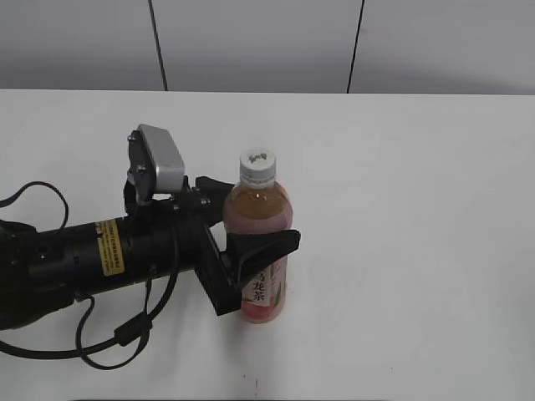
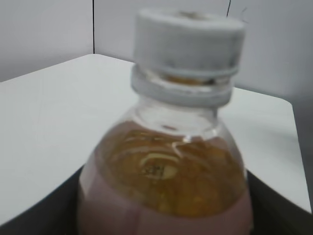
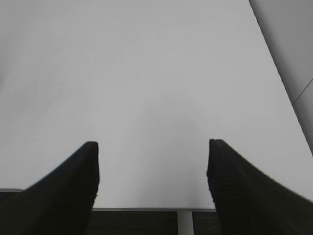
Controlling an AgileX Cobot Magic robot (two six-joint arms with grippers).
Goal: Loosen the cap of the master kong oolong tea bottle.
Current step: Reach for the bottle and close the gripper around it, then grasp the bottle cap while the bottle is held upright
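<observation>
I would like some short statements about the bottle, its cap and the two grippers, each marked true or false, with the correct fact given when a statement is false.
1. The left gripper is closed around the body of the master kong oolong tea bottle. True.
2. The bottle lies on its side on the table. False: it stands upright.
3. The white cap sits on the bottle's neck. True.
4. The right gripper holds the cap. False: it is open over bare table, holding nothing.
5. The bottle is empty. False: amber tea fills it nearly to the neck.
</observation>
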